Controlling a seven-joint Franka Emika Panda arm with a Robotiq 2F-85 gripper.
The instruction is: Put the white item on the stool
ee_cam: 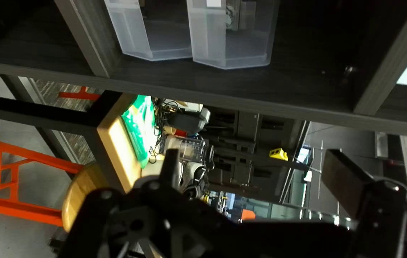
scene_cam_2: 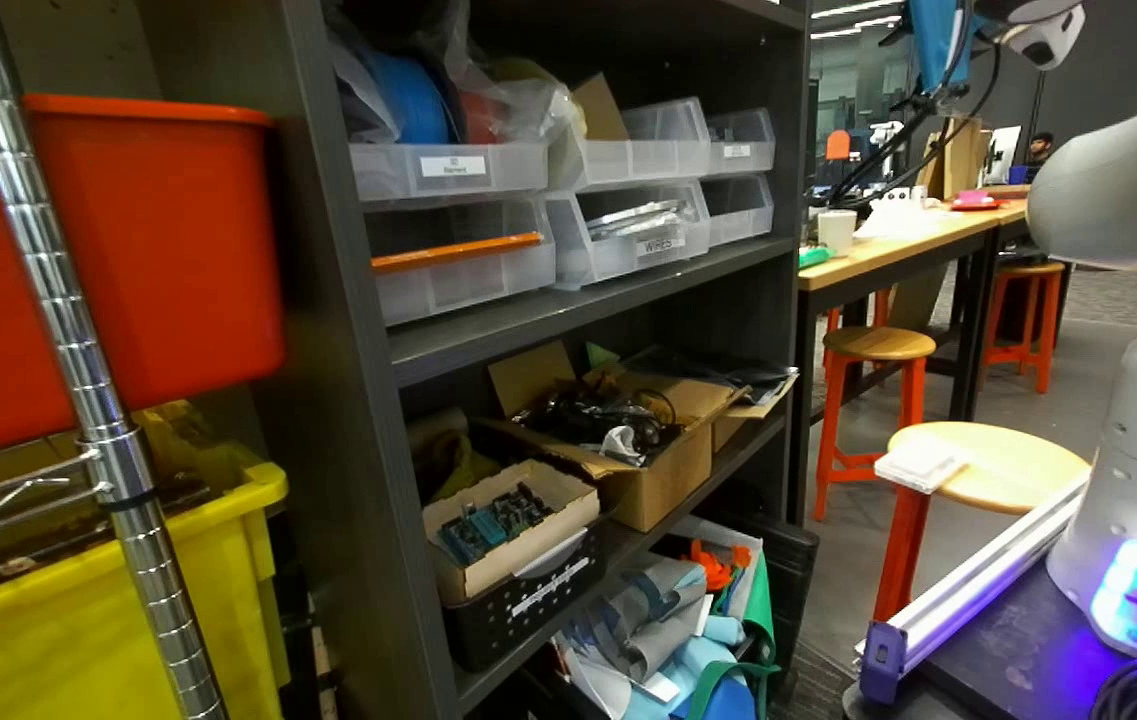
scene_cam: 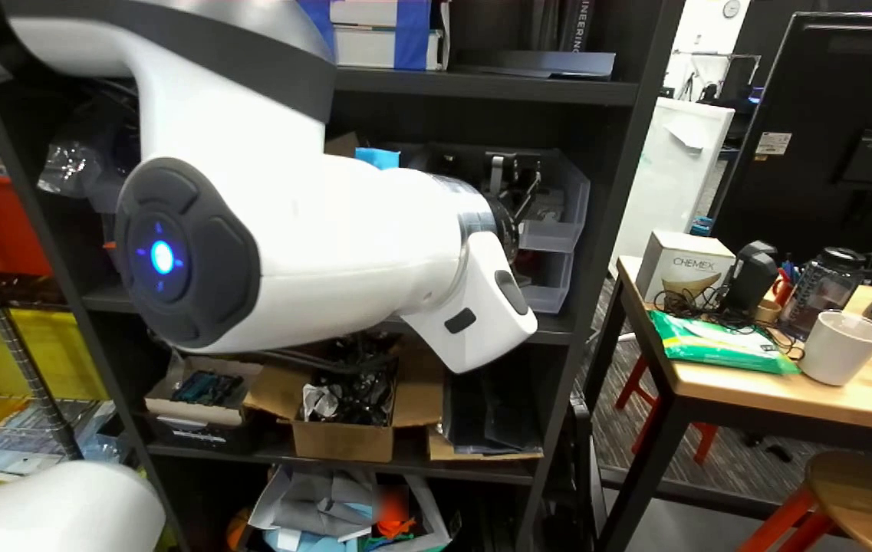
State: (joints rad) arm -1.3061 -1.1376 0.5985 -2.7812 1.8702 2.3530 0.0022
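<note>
In an exterior view, the flat, roughly rectangular white item (scene_cam_2: 920,466) lies on the left edge of a round, pale wooden stool (scene_cam_2: 1018,470) with orange legs, part of it jutting past the seat. A farther wooden stool (scene_cam_2: 878,344) stands just beside the wooden-topped counter (scene_cam: 735,391) with black legs. In the wrist view the black end effector (ee_cam: 251,159) has its two fingers (ee_cam: 346,182) spread well apart; an exterior view shows it in front of clear plastic bins (scene_cam: 547,238) on the dark grey shelving unit (scene_cam: 485,89), the white robot arm (scene_cam: 328,253) reaching in from the left. On the shelf below, a brown cardboard box (scene_cam_2: 663,490) stands right of a black perforated plastic basket (scene_cam_2: 528,605). On the counter, right of the shelving unit, an upright white cup (scene_cam: 838,349) stands just right of a green and white plastic packet (scene_cam: 719,341), with a pale box lettered CHEMEX (scene_cam: 677,264) beyond the packet.
</note>
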